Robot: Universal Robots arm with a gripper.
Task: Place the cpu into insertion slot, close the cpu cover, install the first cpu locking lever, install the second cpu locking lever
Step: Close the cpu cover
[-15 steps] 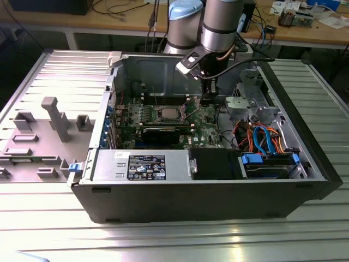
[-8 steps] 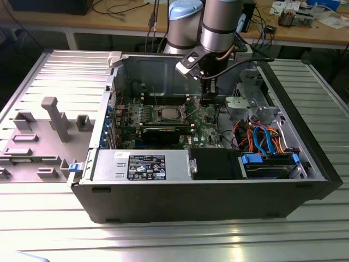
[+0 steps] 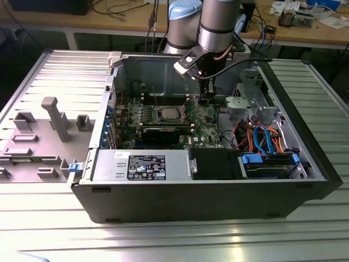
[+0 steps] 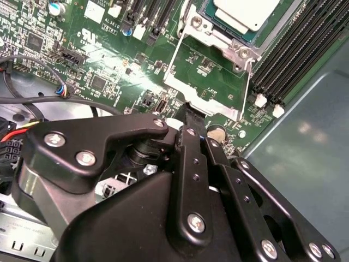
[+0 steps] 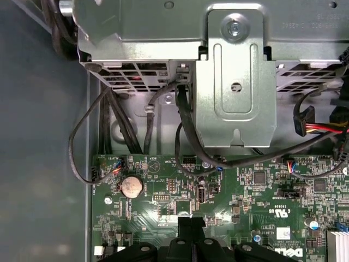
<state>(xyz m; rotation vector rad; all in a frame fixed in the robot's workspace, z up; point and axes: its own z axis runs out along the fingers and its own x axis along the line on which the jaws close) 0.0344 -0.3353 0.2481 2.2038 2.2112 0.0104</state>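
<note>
the open black computer case (image 3: 305, 188) lies on its side on a ribbed grey metal table (image 3: 163, 240). it holds a green circuit board (image 3: 204, 117), a silvery power supply box (image 3: 109, 164) with a dark printed sticker (image 3: 146, 166), and a blue drive caddy (image 3: 267, 162) among orange and blue cables. white lettering runs across the board in both wrist views, and there is more on the sticker.

the small flat square cpu with a silvery-grey metal top (image 4: 245, 12) sits in the dark square insertion slot with a silvery rim (image 4: 235, 48). the picture's edge cuts it off in the second wrist view; in the exterior view it (image 3: 168, 113) lies mid-board. the thin silvery square-framed cpu cover (image 4: 177, 63) is swung open, away from the slot, so the board shows through its window.

the black gripper (image 4: 192, 115) hangs from the grey arm over the board (image 3: 204, 99), its fingers pressed together. its tip is at the cover's free edge, and whether it touches the cover is hard to tell. its own black linkage hides the board below it.

in the first wrist view the gripper (image 5: 191, 222) points toward a round silver coin battery (image 5: 131, 186) and a silvery sheet-metal bracket (image 5: 234, 82), with black cables (image 5: 185, 125) looping under the bracket. long black memory slots (image 4: 294, 49) run just beside the insertion slot.
</note>
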